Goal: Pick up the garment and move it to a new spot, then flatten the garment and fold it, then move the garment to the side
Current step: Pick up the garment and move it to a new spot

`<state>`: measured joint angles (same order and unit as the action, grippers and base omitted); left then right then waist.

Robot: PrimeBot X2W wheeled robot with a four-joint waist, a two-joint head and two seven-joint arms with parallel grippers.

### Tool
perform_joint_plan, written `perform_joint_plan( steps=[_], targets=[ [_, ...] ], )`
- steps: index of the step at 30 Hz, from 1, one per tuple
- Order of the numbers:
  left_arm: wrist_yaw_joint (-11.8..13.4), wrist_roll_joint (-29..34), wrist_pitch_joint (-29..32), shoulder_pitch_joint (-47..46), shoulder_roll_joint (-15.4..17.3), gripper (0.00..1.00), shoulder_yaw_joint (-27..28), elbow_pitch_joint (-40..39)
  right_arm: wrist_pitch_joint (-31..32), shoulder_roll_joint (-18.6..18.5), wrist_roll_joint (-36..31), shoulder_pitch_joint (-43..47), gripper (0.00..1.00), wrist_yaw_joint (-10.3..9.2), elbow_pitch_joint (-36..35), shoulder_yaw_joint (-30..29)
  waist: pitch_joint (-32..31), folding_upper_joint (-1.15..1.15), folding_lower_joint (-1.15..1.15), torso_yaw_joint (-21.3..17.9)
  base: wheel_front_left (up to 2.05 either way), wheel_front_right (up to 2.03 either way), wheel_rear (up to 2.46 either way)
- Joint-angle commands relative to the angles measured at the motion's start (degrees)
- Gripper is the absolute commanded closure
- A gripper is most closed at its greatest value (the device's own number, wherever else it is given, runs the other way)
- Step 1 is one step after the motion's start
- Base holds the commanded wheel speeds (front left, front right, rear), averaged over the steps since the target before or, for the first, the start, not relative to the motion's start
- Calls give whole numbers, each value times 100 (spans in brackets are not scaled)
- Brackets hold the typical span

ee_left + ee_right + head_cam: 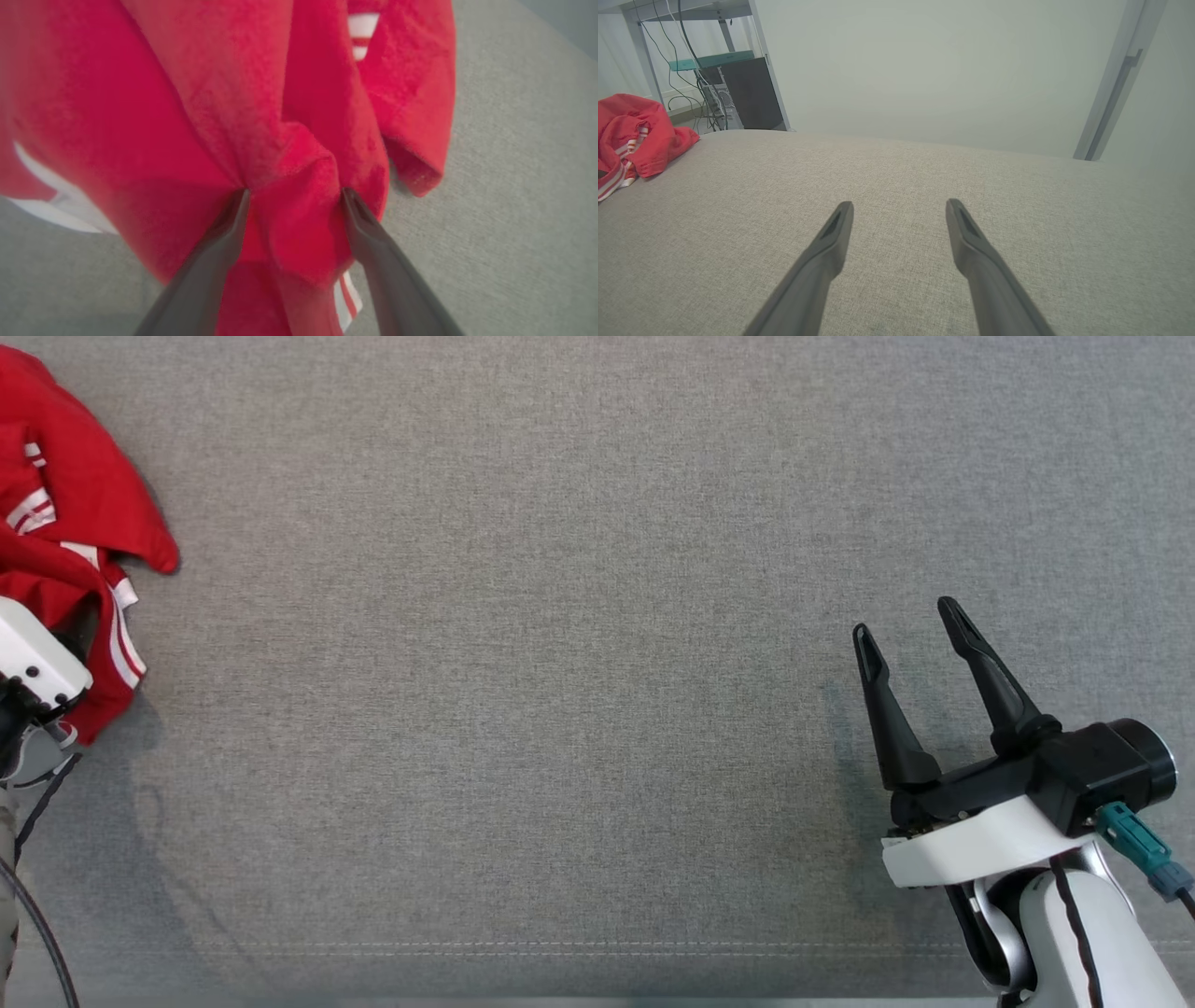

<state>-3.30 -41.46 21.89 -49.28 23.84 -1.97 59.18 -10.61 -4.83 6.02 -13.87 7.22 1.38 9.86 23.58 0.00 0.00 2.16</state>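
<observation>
The left hand [296,193] stands open, its two fingers astride a bunched fold of the red, white-striped garment [187,93], tips against the cloth but not pinching it. The garment lies crumpled on the grey fabric worktop [523,663], far over on the robot's left. Well apart on the right, the right hand [902,616] is open too and holds nothing, its fingers above the worktop.
</observation>
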Motion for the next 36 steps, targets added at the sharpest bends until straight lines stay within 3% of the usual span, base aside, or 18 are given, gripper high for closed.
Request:
perform_joint_plan(
  steps=[1,2,3,14,25,29,36],
  targets=[
    [-26,-5,-63,-194,408,7,157,-52,-56,-12,-41,-80,0,26,-103,143,64,0,0,-61,0,0,0],
    [-19,15,-120,-213,419,92,146,-4,-63,-12,-44,-91,0,26,-99,138,76,0,0,-70,0,0,0],
    [-29,23,-126,-229,417,100,128,53,-70,-12,-51,-97,0,26,-94,125,84,0,0,-75,0,0,0],
    [-325,364,-816,-555,479,100,-320,-134,-16,5,-85,31,0,26,-110,-117,-124,0,0,207,0,0,0],
    [-399,881,-1426,-899,700,100,-959,-1542,37,1,-36,152,0,26,-129,-146,-643,0,0,377,0,0,0],
    [-412,952,-1304,-603,465,100,-1452,-2478,2,37,-12,305,0,26,-86,-290,-913,0,0,308,0,0,0],
    [-393,844,-1093,335,-253,100,-2168,-4012,10,90,21,465,0,26,-107,-336,-1225,0,0,-95,0,0,0]
  ],
)
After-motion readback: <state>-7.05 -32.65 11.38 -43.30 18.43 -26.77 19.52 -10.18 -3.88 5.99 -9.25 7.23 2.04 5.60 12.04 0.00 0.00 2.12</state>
